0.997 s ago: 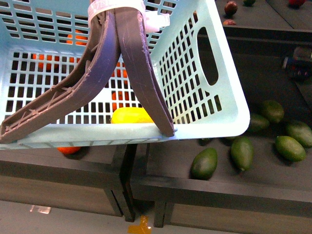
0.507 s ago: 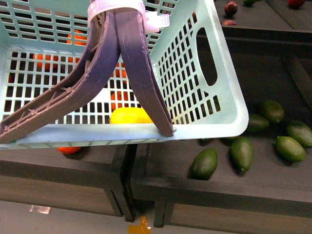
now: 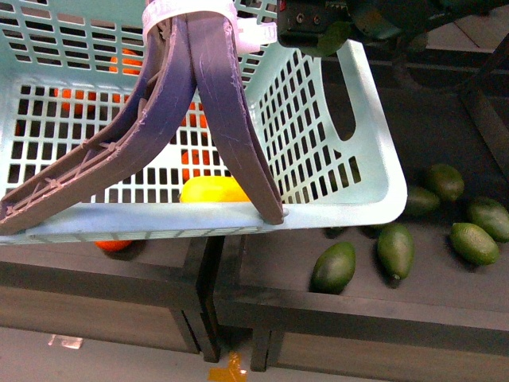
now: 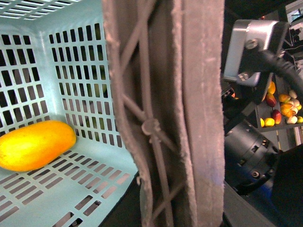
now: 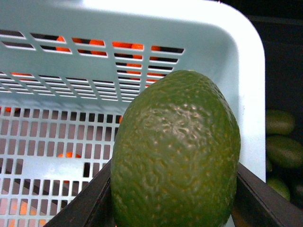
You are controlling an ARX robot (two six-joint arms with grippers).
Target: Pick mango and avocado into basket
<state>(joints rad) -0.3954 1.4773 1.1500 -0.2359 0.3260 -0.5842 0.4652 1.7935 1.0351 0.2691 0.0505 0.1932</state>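
Plainly the basket (image 3: 374, 199) hangs tilted above the table (image 3: 358, 306), carried by its grey-brown handles (image 3: 215, 103), which rise together to the white ties so that its mouth is open for loading. Those handles fill the left wrist view, which suggests the left gripper has them, and its dark fingers show at the bottom, one on either side of them. The right arm (image 3: 350, 20) reaches over the basket's right rim. Its right gripper (image 5: 175, 208) is spread wide around the avocado (image 5: 176, 151), a dark finger on either flank, holding it just above the basket's corner, probably to drop it in. The mango (image 4: 35, 144) lies on the basket's floor. Loose avocados (image 3: 334, 267) rest on the table beside and below the basket.
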